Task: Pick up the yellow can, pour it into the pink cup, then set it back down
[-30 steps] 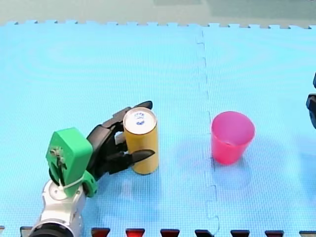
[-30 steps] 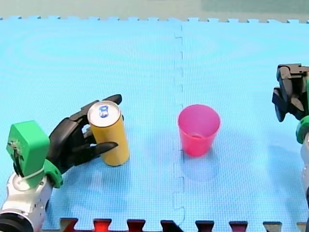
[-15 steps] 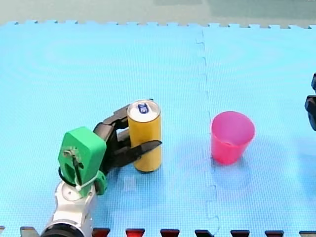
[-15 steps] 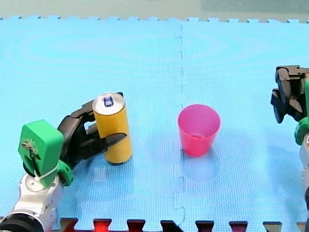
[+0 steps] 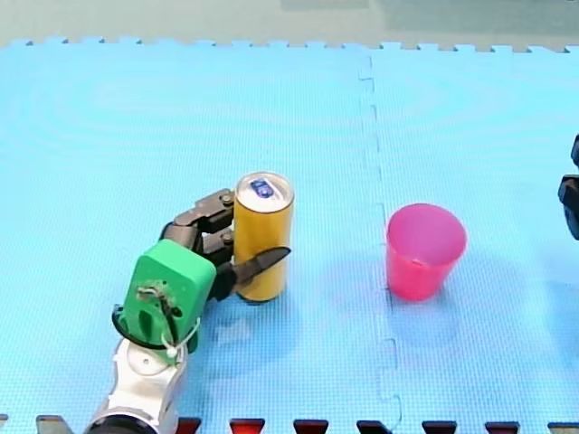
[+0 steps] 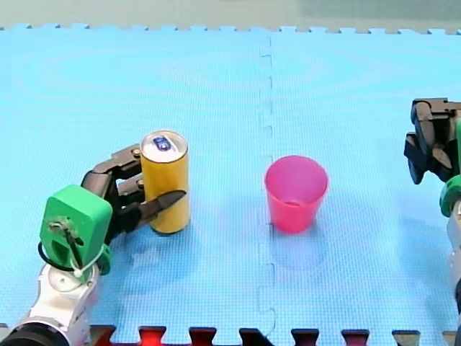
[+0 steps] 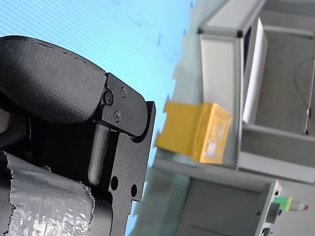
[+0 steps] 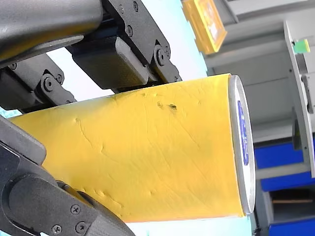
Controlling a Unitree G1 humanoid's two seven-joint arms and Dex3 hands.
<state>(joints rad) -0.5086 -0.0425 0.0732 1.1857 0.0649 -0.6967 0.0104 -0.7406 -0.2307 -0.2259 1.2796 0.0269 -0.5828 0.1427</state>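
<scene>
A: Any labelling readable?
B: None. A blue mark point(image 5: 262, 188) is seen on the lid of the yellow can point(image 5: 262, 249); no lettering can be made out. A yellow box point(image 7: 197, 132) is seen in the first wrist view, beyond the mat edge; its print cannot be read
A: Can position?
B: Upright, left of the mat seam point(image 5: 373, 136), well apart from the pink cup point(image 5: 423, 253). It is clamped by the left hand point(image 5: 213, 255): fingers point(image 5: 206, 215) behind, thumb across the front. The same clamp is seen in the second wrist view, on a dented yellow wall. Whether the base is clear of the blue mat point(image 5: 136, 117) cannot be told
A: Delta against 1.0 s ago?
B: Can and left hand are shifted farther from the robot. Cup and right hand are unchanged
A: Counts?
B: One can, one cup, two mat tiles joined at one seam, two hands. The right hand point(image 6: 431, 148) is held at the right edge with nothing in it; its state cannot be told
</scene>
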